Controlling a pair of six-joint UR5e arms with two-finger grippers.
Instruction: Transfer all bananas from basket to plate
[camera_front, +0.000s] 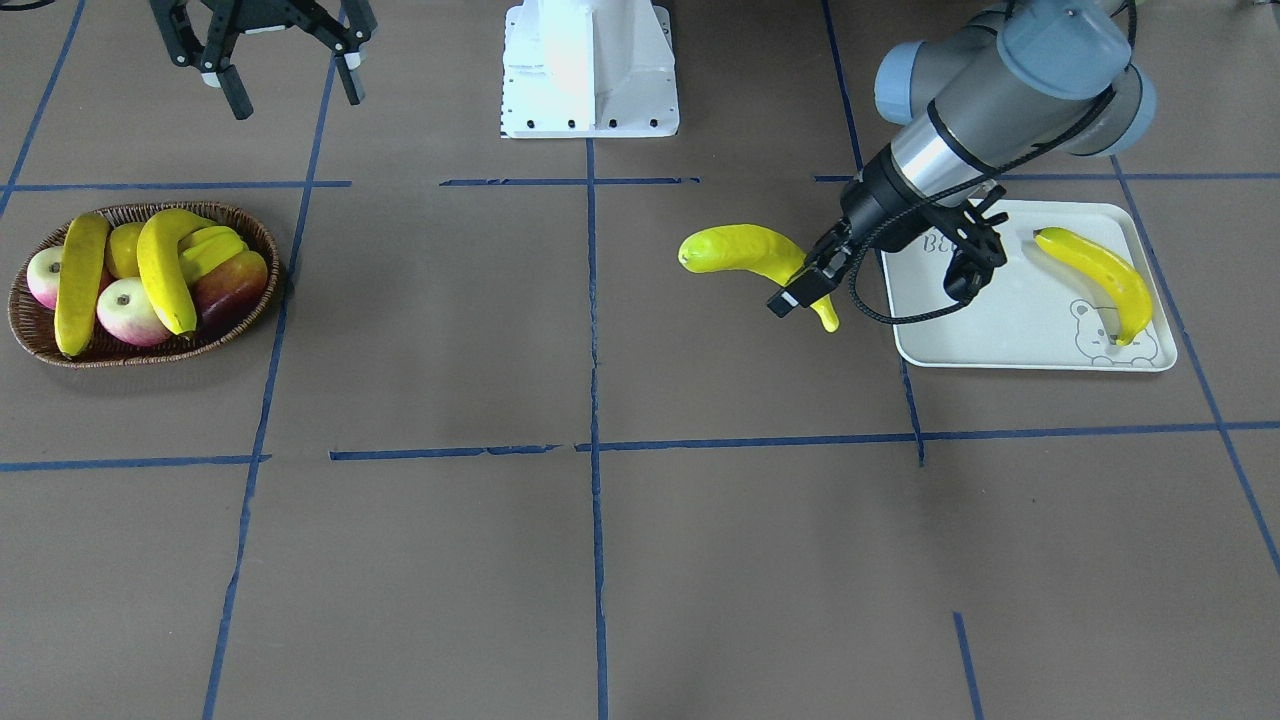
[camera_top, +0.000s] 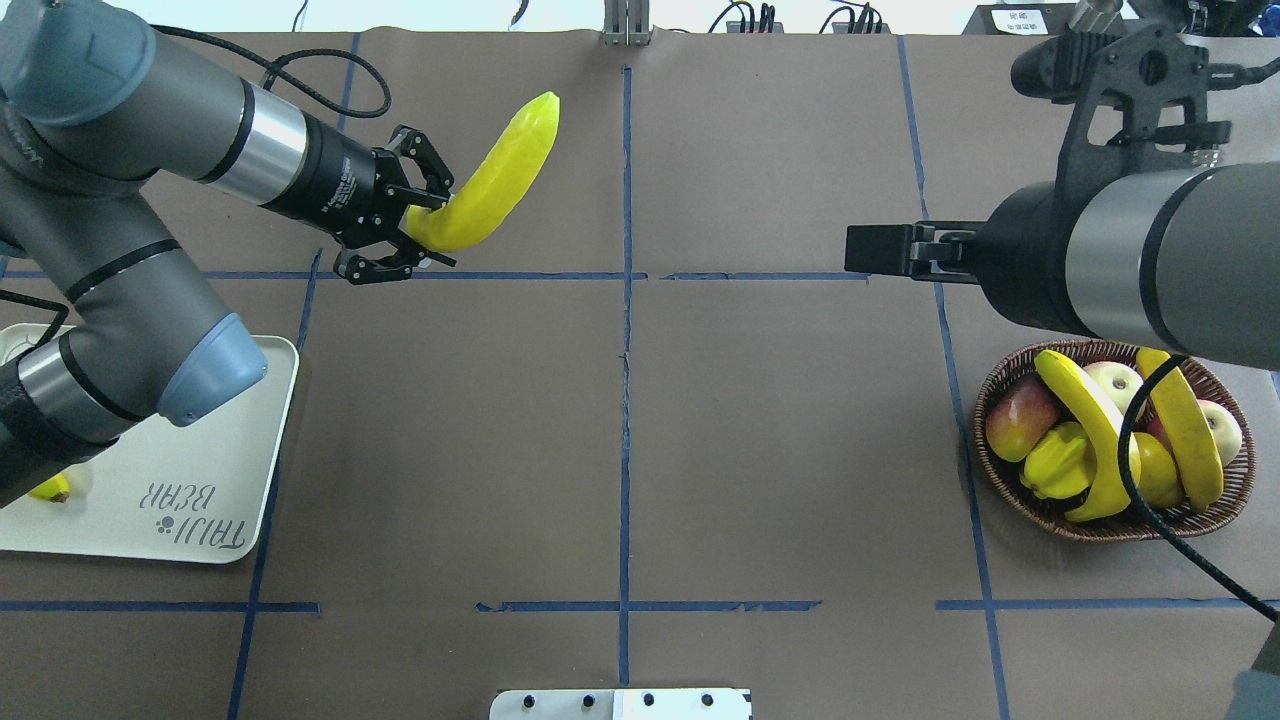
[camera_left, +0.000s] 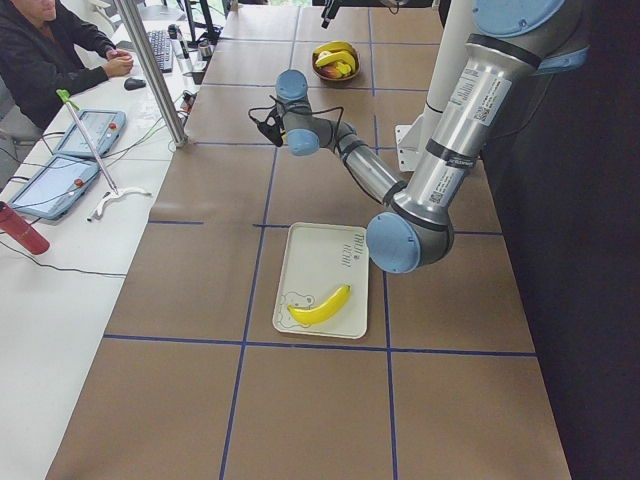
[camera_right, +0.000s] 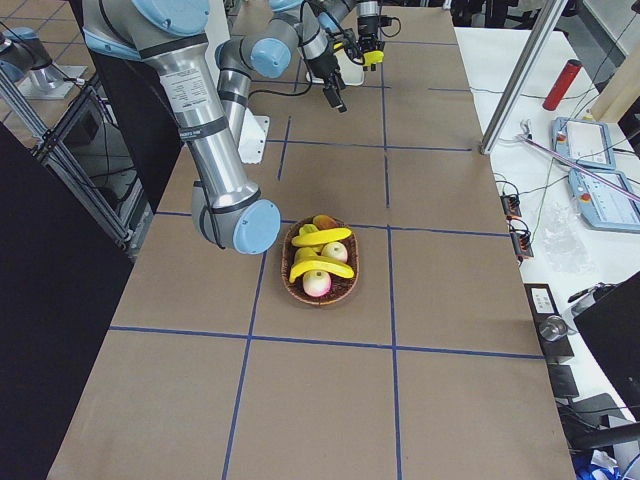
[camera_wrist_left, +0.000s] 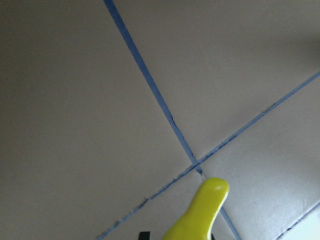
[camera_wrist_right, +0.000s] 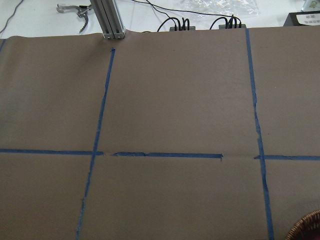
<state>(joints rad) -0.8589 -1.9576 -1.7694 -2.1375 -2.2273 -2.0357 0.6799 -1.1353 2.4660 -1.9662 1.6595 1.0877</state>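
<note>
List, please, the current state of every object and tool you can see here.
Off-white rectangular tray: holds one bright-yellow curved banana, lying flat.
Carried banana: gripped at one end, in the air, short of the tray.
Left tool: shut on the carried banana.
Dark-brown woven wicker basket: holds an outer banana and a middle banana among other fruit.
Right tool: open, empty.

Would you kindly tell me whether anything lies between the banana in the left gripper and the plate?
Nothing visible does. The left gripper holds its banana just beside the plate; the other banana lies on the plate's far side.
</note>
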